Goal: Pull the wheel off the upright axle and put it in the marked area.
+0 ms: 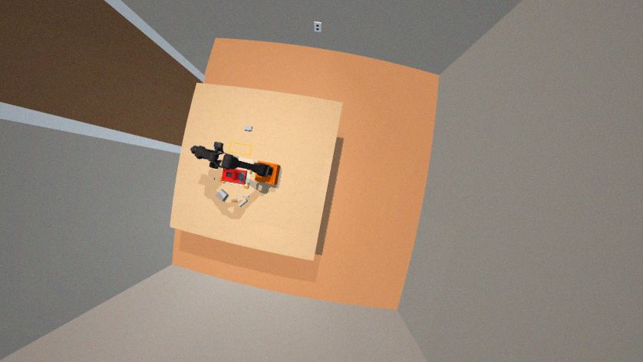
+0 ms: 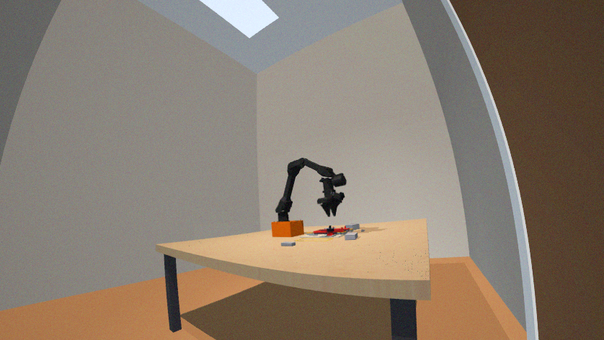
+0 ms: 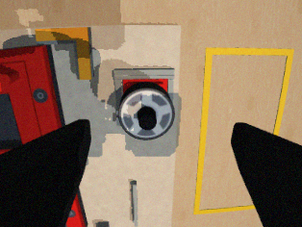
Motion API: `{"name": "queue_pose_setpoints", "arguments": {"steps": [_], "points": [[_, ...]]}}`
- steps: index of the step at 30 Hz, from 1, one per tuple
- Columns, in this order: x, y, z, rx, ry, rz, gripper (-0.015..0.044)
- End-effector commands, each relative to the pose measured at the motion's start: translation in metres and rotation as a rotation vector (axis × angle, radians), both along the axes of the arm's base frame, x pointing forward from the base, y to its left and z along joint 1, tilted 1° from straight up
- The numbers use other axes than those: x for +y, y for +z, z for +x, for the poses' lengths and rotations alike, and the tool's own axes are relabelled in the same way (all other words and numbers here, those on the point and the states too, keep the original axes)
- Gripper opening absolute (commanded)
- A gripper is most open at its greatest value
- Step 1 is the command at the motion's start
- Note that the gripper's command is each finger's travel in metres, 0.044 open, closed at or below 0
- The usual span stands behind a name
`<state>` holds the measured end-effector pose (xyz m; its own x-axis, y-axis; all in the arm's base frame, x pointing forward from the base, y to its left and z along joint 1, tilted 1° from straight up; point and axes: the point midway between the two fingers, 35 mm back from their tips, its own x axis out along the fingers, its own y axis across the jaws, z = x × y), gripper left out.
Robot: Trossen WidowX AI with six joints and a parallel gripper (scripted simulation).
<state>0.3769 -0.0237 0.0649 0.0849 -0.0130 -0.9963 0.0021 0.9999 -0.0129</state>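
Note:
The wheel (image 3: 161, 114) (image 2: 330, 228) has a dark tyre and a light grey spoked face with a dark centre. It sits on a small grey and red mount in the wrist view; the axle is hard to tell from the dark centre. My gripper (image 3: 163, 132) (image 2: 331, 215) is open and empty, pointing down above the wheel with clear height between them. In the wrist view the wheel lies between the fingertips, nearer the left one. The marked area, a yellow outline (image 3: 202, 130) (image 1: 240, 143), lies to the right of the wheel in the wrist view, partly behind the right finger.
A red part (image 3: 40, 67) (image 1: 228, 180) lies left of the wheel, beside an orange bracket (image 3: 62, 35). A thin grey piece (image 3: 134, 202) lies below the wheel in the wrist view. Grey blocks (image 1: 248, 128) (image 1: 222, 194) (image 2: 351, 235) stand around. The arm stands on an orange box (image 2: 287, 228).

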Motion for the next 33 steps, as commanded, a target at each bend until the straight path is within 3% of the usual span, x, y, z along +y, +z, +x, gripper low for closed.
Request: {"name": "queue_pose_setpoints", "arguments": {"steps": [1,14,23,28,33], "points": [[0.002,-0.004,-0.010,0.047,0.051,0.028,0.0300],[0.004,-0.008,-0.017,0.047,0.051,0.028,0.0300],[0.005,-0.074,-0.015,0.048,0.051,0.028,0.0300],[0.004,-0.079,-0.015,0.048,0.051,0.028,0.0300],[0.004,-0.076,-0.016,0.059,0.047,0.025,0.0188]]}}
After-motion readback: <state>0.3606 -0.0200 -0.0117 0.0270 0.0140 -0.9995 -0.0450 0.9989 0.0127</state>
